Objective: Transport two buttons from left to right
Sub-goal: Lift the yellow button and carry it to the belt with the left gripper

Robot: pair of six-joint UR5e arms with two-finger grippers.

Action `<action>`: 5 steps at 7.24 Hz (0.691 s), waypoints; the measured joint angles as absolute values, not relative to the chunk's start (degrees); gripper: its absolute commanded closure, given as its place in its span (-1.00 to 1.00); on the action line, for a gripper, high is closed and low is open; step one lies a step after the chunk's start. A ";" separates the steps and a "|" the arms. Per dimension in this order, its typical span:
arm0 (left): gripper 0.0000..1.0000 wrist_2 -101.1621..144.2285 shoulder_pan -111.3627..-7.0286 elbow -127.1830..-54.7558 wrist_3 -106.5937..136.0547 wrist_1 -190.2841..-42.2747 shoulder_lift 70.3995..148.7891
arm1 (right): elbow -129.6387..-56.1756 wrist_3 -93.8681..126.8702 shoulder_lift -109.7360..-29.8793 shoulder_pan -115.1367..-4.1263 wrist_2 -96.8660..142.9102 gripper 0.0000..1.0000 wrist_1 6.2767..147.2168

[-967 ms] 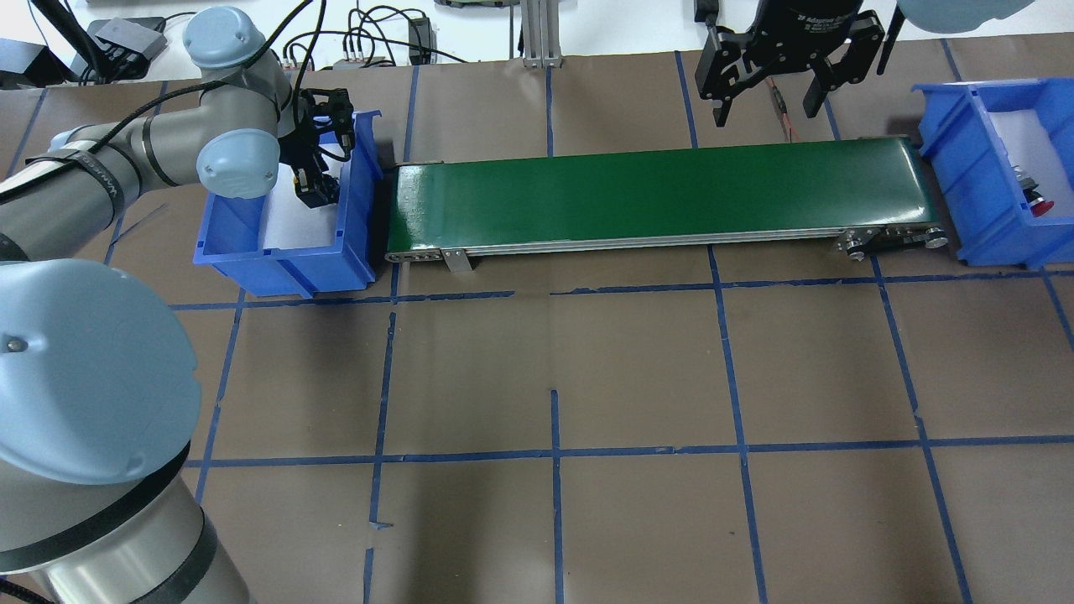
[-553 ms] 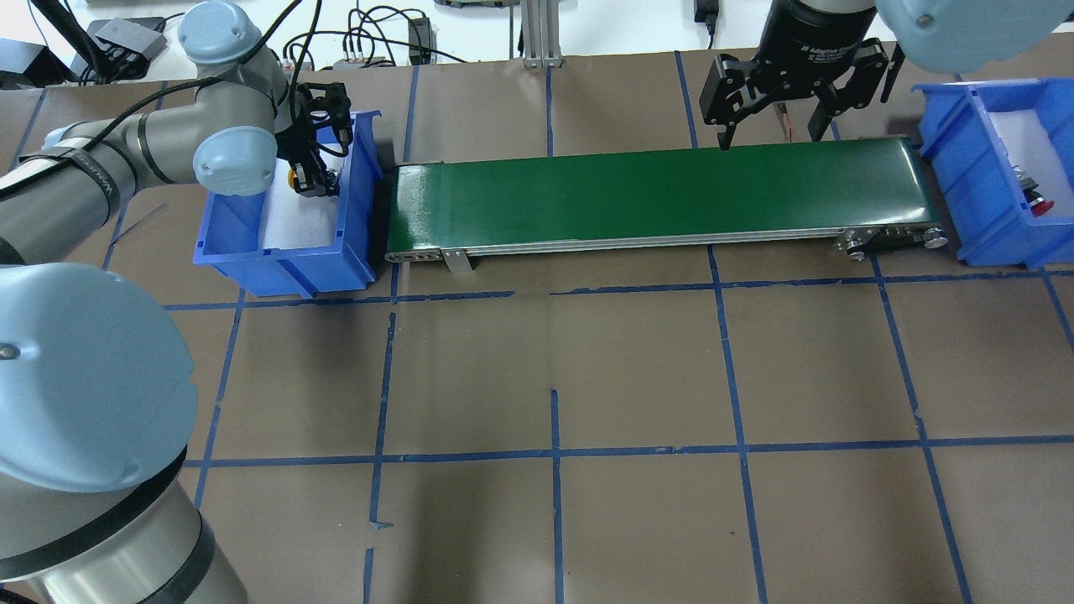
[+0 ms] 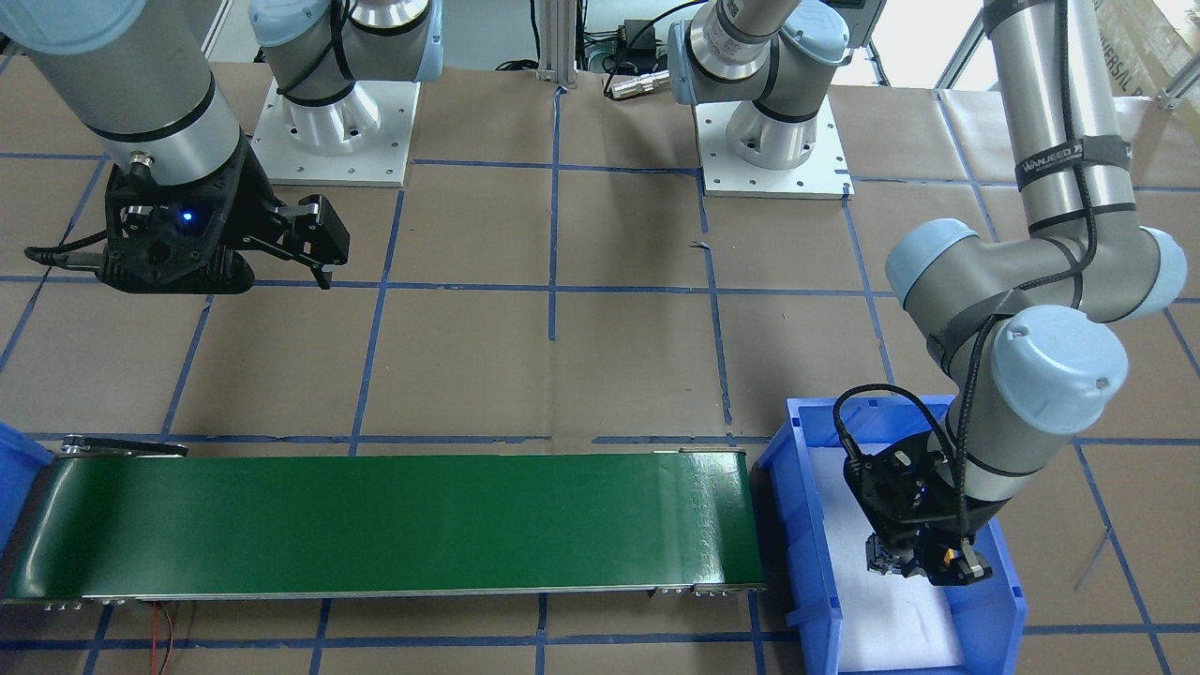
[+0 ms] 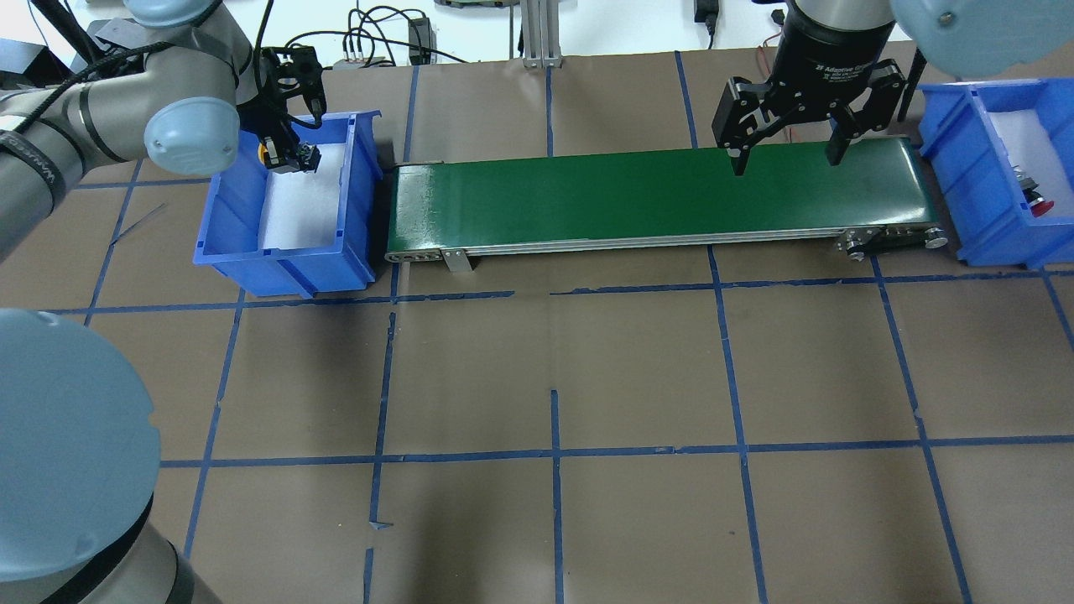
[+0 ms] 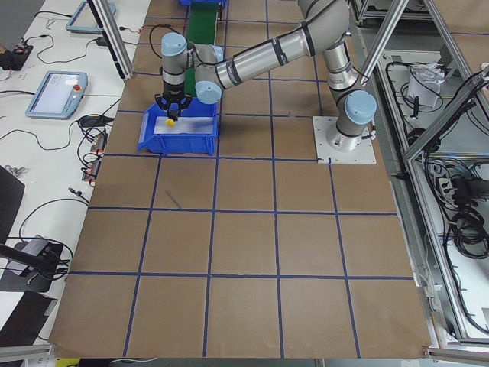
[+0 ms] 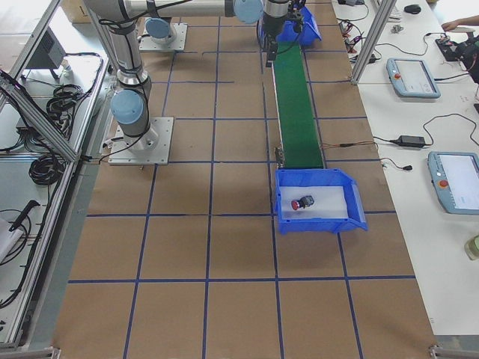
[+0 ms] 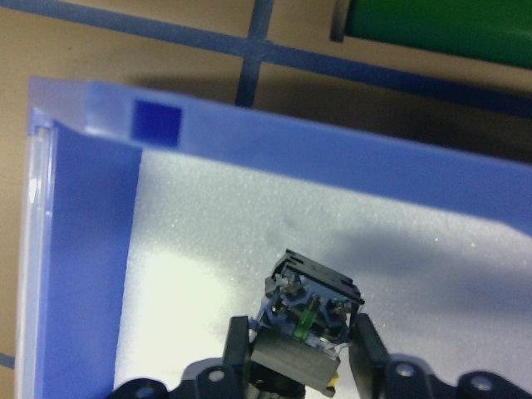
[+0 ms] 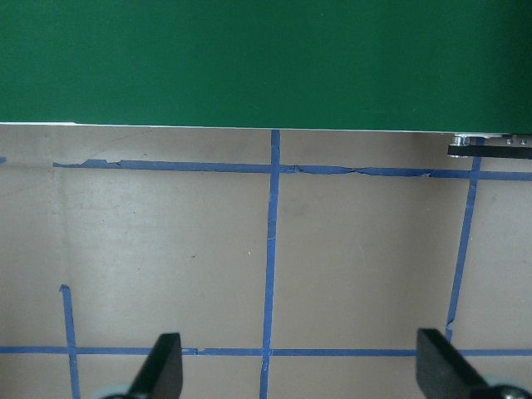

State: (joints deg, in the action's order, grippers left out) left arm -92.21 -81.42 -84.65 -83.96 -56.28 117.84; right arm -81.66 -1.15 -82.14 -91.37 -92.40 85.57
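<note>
My left gripper (image 4: 285, 156) is shut on the yellow button (image 4: 263, 151) and holds it above the left blue bin (image 4: 252, 256). The left wrist view shows the button's grey-blue contact block (image 7: 312, 303) clamped between both fingers over the bin's white foam. From the front, the yellow cap (image 3: 949, 555) peeks out under the gripper (image 3: 923, 562). The red button (image 4: 1039, 204) lies in the right blue bin (image 4: 965, 151), also seen from the right side (image 6: 299, 203). My right gripper (image 4: 786, 165) hangs open and empty over the brown paper in front of the right part of the green conveyor belt (image 4: 654, 197).
The belt runs between the two bins along the far side of the table. Brown paper with blue tape lines covers the table (image 4: 554, 377). Cables and boxes lie beyond the far edge (image 4: 377, 42).
My left gripper has risen out of the bin with the yellow button and shifted toward the bin's far left corner. The right gripper has come forward over the paper in front of the belt's right part.
</note>
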 measured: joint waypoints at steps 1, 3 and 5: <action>0.53 -92.20 -81.45 -84.22 -82.23 -58.80 115.73 | -81.63 -1.14 -82.17 -91.39 -92.44 -0.99 85.43; 0.53 -92.24 -81.95 -83.41 -76.76 -63.37 112.32 | -82.02 -1.25 -82.95 -91.38 -92.46 -0.99 85.74; 0.53 -92.45 -83.89 -83.31 -70.43 -64.47 111.45 | -83.07 -1.31 -84.11 -91.39 -92.29 -0.99 86.05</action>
State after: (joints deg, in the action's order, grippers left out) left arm -92.45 -83.89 -83.31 -70.43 -64.47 111.45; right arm -83.07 -1.31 -84.11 -91.39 -92.29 86.05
